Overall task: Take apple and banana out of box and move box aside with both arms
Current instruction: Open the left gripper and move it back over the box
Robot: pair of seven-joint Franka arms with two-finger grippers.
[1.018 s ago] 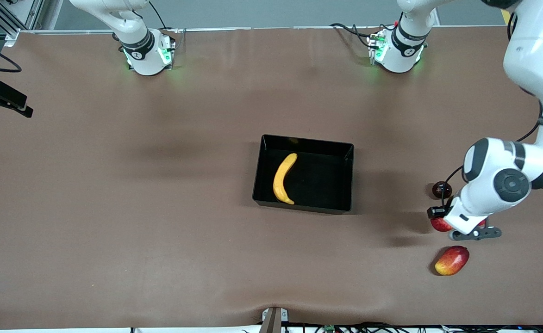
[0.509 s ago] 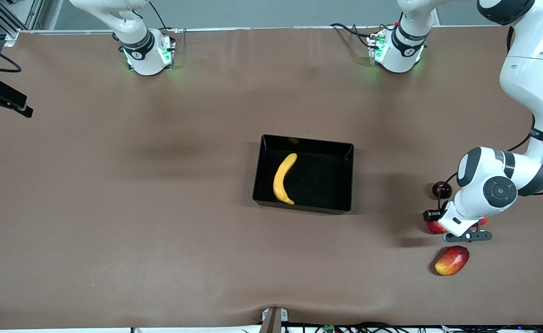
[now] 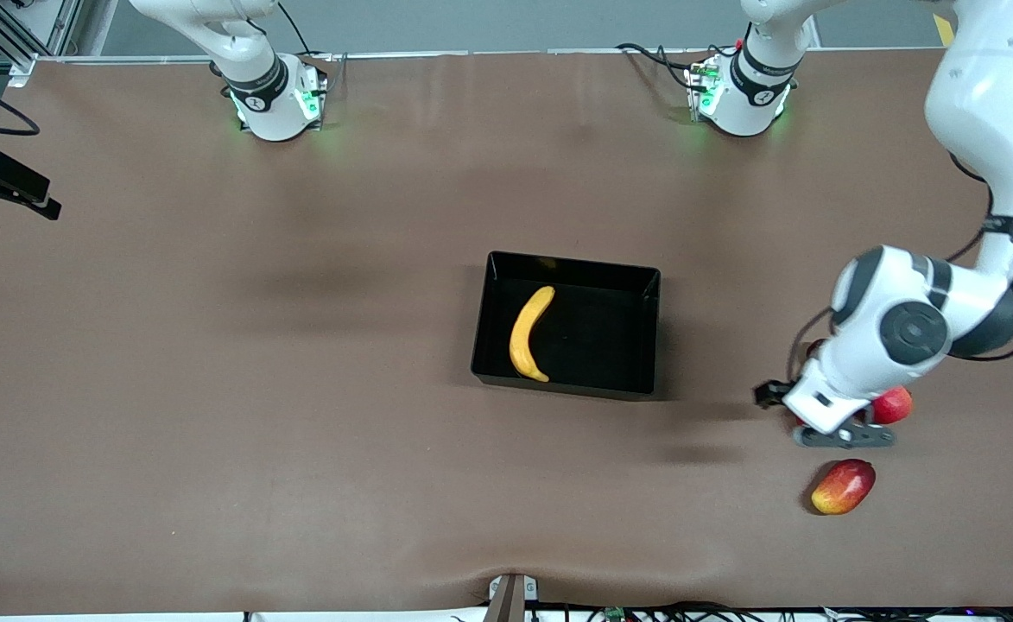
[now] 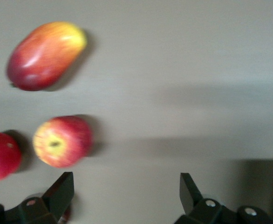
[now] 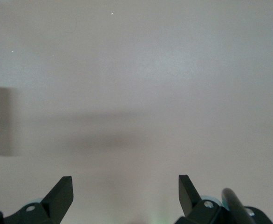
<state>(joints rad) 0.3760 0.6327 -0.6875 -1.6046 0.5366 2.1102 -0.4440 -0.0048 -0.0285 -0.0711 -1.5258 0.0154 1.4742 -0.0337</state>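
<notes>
Hovering empty over the table, left hand (image 4: 122, 196) spread beside apple (image 4: 62, 141).

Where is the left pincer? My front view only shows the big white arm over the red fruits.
Observer: The left wrist view shows the left pincer open, holding nothing, over the table.
Kid: What's nearest to it?
Observer: The apple, lying on the table just clear of the pincer, yellowish patch up.
Kid: And the right pincer?
Observer: The right pincer is open too, over the table; that arm waits.
</notes>
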